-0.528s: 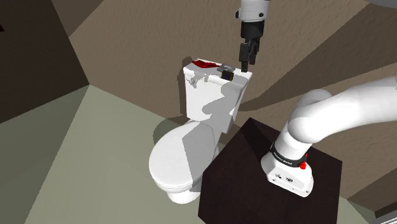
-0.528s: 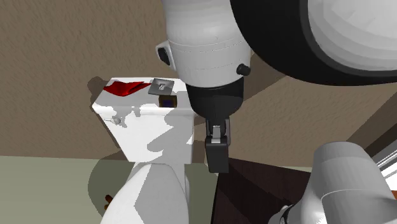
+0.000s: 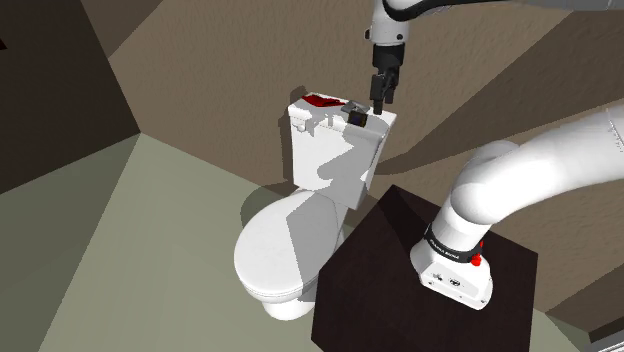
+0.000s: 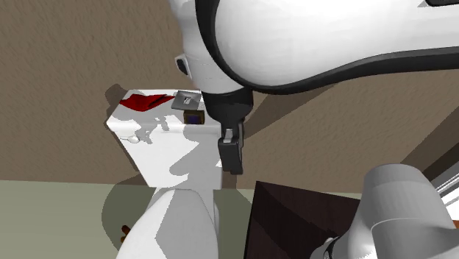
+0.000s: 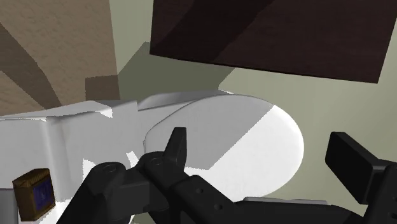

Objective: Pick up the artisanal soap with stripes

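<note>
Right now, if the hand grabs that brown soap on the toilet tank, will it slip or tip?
The soap looks blocky with flat sides, so it probably stays stiff and won't roll. It is small beside the hand, so likely light. It sits near the tank edge, so a push might knock it off.

The shoulder camera sits high, beside and a little behind the stand (image 3: 370, 270), which lands at five o'clock in its frame. It faces down toward the toilet tank (image 3: 335, 160), just above centre. The second exterior camera crowds in close behind the arm (image 4: 309, 37), whose white casing spreads from eleven to three o'clock, with the tank at nine. The wrist camera peers along the gripper (image 5: 261, 137) down onto the toilet lid (image 5: 280, 153), with the stand at one o'clock. All three share the tank and the stand.
</note>
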